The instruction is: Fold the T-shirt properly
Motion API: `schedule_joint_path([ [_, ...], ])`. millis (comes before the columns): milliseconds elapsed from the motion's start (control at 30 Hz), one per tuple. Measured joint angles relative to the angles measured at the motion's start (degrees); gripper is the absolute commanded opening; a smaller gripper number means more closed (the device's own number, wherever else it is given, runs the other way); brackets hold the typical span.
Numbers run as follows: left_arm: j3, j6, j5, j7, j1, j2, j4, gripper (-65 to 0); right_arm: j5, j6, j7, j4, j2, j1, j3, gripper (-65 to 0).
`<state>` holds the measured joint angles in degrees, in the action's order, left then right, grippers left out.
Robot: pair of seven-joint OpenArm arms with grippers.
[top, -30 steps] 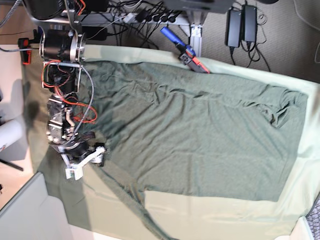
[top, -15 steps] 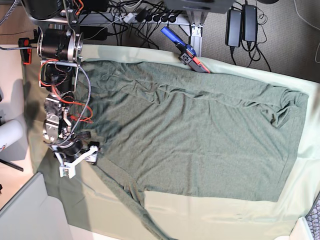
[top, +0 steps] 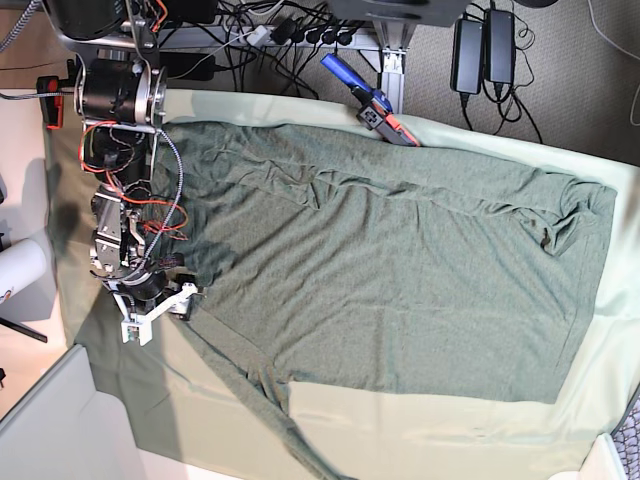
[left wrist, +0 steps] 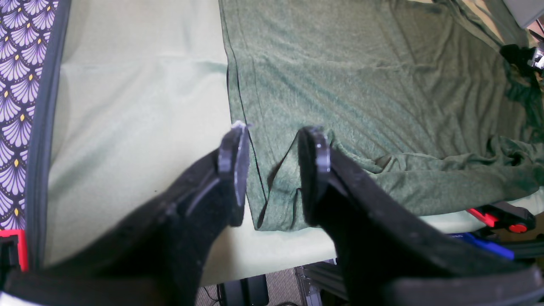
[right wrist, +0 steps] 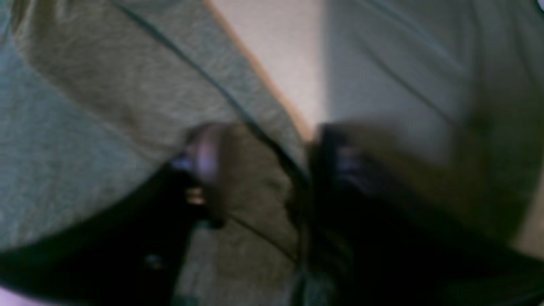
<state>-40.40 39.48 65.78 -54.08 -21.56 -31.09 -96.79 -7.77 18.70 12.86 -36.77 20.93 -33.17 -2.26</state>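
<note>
A table draped in a pale mint-green cloth (top: 600, 380) is seen from above in the base view, with cables and power bricks (top: 485, 45) on the floor toward 12 o'clock. The T-shirt (top: 400, 280) is spread flat across most of the cloth, wrinkled along its 12 o'clock edge, with a long sleeve (top: 255, 390) trailing toward 6 o'clock. A blue and red clamp (top: 375, 105) is fixed at the table edge near 12 o'clock. The right arm is seen at 9 o'clock, and the right gripper (top: 155, 310) is lowered at the shirt's edge.

In the left wrist view, the left gripper (left wrist: 272, 140) is shown with its jaws apart, in the air, with a corner of the T-shirt (left wrist: 361, 85) beyond them where a hem seam runs toward 12 o'clock; nothing is clamped. A patterned purple fabric (left wrist: 17, 85) is seen at 9 o'clock.

In the right wrist view, everything is blurred. The right gripper (right wrist: 263, 157) is seen with a gap between its fingers, and shirt fabric (right wrist: 85, 127) with a dark seam lies between them; whether it is gripped cannot be told.
</note>
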Motion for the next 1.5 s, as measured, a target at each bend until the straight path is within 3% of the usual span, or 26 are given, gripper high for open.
schedule_joint_path([
  [100, 0.00, 0.00, 0.00, 0.00, 0.02, -0.02, 0.00, -41.8, 0.04, 0.07, -0.02, -0.02, -0.11, 0.02, 0.00, -65.0],
  [267, 0.00, 0.00, 0.00, 0.07, 0.00, -0.02, 0.00, -41.8, 0.07, 0.17, 1.05, -0.09, 0.37, 0.13, 0.00, -65.0],
  [467, 0.00, 0.00, 0.00, 0.09, 0.02, 0.00, 0.00, -41.7, -2.14, 0.42, 4.09, -4.79, 3.26, 3.21, 0.00, -65.0],
  [600, 0.00, 0.00, 0.02, 0.37, 0.20, -0.02, 0.00, -34.6, -3.96, 0.59, 7.43, -11.69, 5.01, 7.50, 0.00, -65.0],
  [900, 0.00, 0.00, -0.46, 2.38, 0.50, -0.02, 0.00, -34.2, -4.17, 0.57, 8.90, -20.24, 5.90, 13.09, 0.02, -65.0],
  [1033, 1.42, -0.04, -3.26, 2.97, 4.63, -0.02, 0.02, -34.2, -4.20, 0.55, 8.94, -20.37, 5.88, 13.49, 0.02, -65.0],
  [1067, 2.60, -0.11, -4.33, 3.69, 6.45, -0.09, 0.00, -34.2, -4.22, 0.55, 9.03, -20.37, 5.88, 13.49, 0.02, -64.6],
  [1167, 8.94, -0.13, -12.72, 7.82, 11.65, -0.57, 0.02, -34.3, -4.17, 0.55, 8.92, -20.37, 5.88, 13.46, 0.02, -46.0],
  [1233, 15.34, 0.02, -18.84, 10.88, 15.10, -0.50, 0.26, -34.3, -4.20, 0.55, 9.07, -20.37, 5.88, 13.49, 0.02, -39.4],
  [1367, 28.04, -1.49, -27.41, 16.20, 25.00, -0.20, 8.35, -34.3, -6.01, 0.55, 9.07, -20.39, 5.88, 13.44, 0.02, -39.1],
  [1500, 36.22, -2.03, -29.35, 19.93, 36.85, 0.02, 25.42, -34.3, -5.97, 0.52, 9.18, -20.37, 5.88, 13.44, -0.02, -39.1],
])
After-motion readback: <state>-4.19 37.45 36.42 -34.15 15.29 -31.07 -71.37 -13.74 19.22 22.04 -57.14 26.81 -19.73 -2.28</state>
